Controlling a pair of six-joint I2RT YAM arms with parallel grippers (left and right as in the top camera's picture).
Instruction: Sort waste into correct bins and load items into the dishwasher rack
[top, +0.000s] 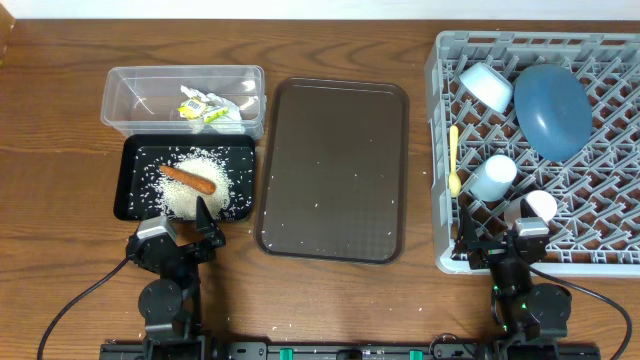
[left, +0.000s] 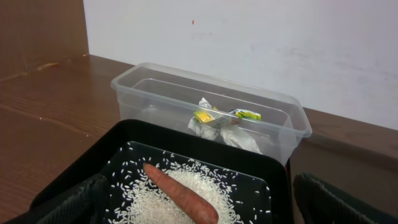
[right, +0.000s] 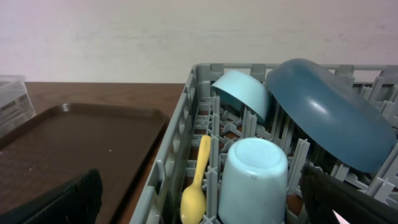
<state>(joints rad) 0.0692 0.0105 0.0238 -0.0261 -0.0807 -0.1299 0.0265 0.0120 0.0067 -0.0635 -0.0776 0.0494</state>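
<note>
Rice (top: 195, 190) is lying heaped with the orange carrot (top: 188, 179) in the black tray (top: 135, 195) at left of the overhead frame, just below the clear tub (top: 125, 95) where crumpled paper (top: 210, 108) with yellow scraps is sitting, its print too small to read. At right, the grey rack (top: 440, 150) is holding the dark blue plate (top: 552, 110), bowl (top: 485, 85), light blue cup (top: 493, 177), pink cup (top: 540, 207) and yellow spoon (top: 454, 160), while the brown serving tray (top: 335, 170) is resting on the desk (top: 60, 150) at centre. The left tool (left: 199, 190) and right tool (right: 199, 186) are both hanging released, fingers spread wide.
</note>
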